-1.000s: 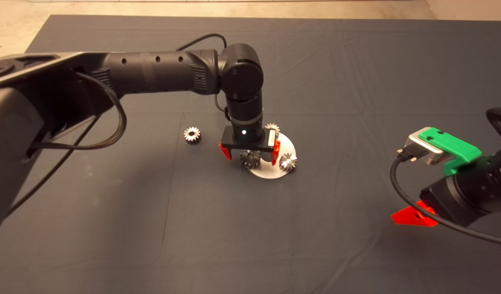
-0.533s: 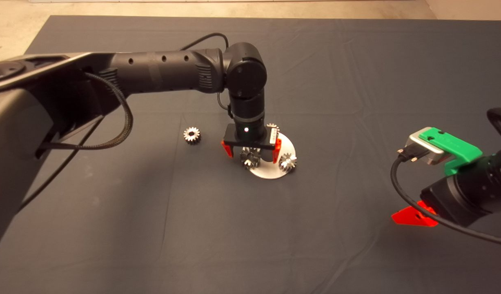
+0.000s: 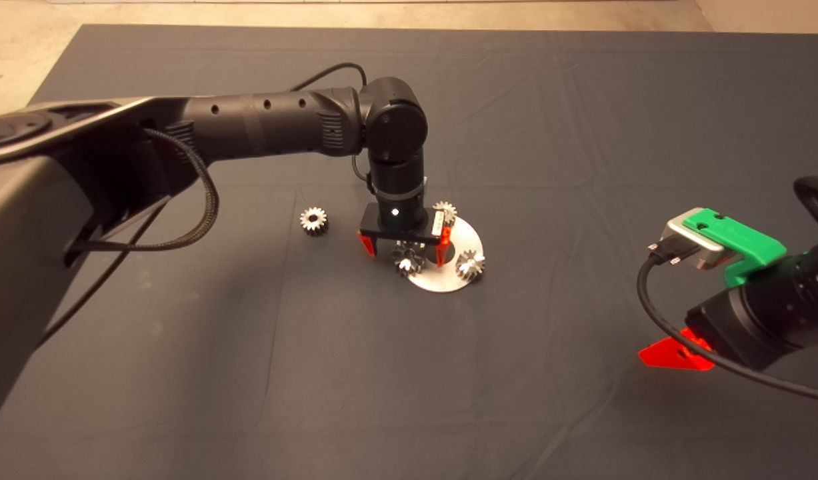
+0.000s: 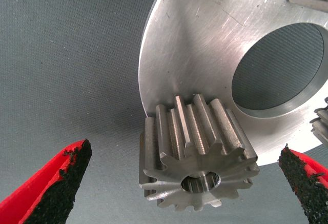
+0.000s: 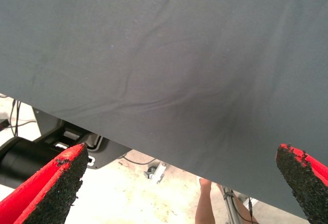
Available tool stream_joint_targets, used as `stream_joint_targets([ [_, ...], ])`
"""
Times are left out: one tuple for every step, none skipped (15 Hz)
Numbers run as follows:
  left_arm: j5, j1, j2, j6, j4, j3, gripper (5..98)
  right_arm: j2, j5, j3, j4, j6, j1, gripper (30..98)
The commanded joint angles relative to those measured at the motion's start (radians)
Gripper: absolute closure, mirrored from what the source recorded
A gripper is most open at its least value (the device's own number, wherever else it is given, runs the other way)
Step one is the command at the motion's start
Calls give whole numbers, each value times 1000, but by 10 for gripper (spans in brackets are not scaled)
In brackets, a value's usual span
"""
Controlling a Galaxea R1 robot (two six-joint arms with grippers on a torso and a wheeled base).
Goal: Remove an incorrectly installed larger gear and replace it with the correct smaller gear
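Teeth and a bored centre hole face my left wrist camera. This is the larger gear, or so I judge, since it looks the widest of the gears in the head view. It stands on the round metal plate, right at the rim and overhanging it a little. It is pale steel, thick, with straight-cut teeth running down its side. The face around the hole looks bright and clean.

My left end effector hangs directly above it, pointing down. Its fingers are spread wide, one on each side of the gear. Neither pad touches the teeth, so nothing is gripped yet. I read this straddle as lining up for a pinch across the gear, so that it can lift straight off whatever seats it.

Beside the gear the plate has a big round hole, with the dark surface showing through. Two more gears sit on the plate's rim, apart from mine. The smaller gear lies loose on the surface, well clear of the plate towards my left arm, where I can reach it once the seat is free.

My right end effector waits at the lower right edge, fingers spread and holding nothing.
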Motion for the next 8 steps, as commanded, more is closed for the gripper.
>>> stream_joint_targets([
  [2, -8, 2, 3, 1, 3, 90, 0, -124, 5, 32, 8, 17, 314],
  [2, -8, 3, 3, 1, 9, 90, 0, -124, 5, 33, 9, 17, 314],
  [2, -8, 2, 3, 1, 9, 101, 1, -124, 5, 33, 8, 17, 314],
  [2, -8, 2, 6, 1, 9, 134, 1, -124, 5, 32, 8, 17, 314],
  [2, -8, 2, 7, 1, 9, 138, 1, -124, 5, 32, 8, 16, 314],
  [2, -8, 4, 6, 1, 14, 138, 3, -124, 5, 32, 8, 17, 314],
  [2, -8, 2, 9, 1, 14, 169, 3, -124, 5, 32, 8, 15, 314],
  [2, -8, 4, 10, 1, 11, 192, 3, -124, 5, 32, 9, 17, 314],
])
